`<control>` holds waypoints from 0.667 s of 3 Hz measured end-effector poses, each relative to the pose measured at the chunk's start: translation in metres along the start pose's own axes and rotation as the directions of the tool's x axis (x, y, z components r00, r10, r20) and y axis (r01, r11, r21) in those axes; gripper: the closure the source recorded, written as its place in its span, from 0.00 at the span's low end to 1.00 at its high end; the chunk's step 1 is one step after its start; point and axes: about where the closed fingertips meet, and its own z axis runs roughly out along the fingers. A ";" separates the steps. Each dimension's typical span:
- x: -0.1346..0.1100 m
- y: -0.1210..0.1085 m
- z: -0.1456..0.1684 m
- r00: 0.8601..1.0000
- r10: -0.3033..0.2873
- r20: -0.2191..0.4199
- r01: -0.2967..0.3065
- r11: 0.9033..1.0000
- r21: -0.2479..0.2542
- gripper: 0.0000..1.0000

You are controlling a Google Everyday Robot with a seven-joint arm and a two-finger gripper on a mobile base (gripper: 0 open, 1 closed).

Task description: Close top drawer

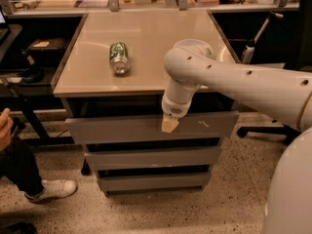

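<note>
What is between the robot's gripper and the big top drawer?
Nothing shows between them. In the camera view, the gripper sits right at the front of the top drawer, near its upper edge.

Speckled floor (146,213) fills the near scene. A tan counter (151,38) stands centre, with a dark desk (19,79) left and a black wheeled chair base (263,129) right.
</note>
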 end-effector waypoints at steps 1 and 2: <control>-0.002 -0.004 -0.001 1.000 0.002 -0.014 -0.001 1.000 0.010 1.00; -0.002 -0.004 -0.001 1.000 0.001 -0.014 -0.001 1.000 0.010 0.81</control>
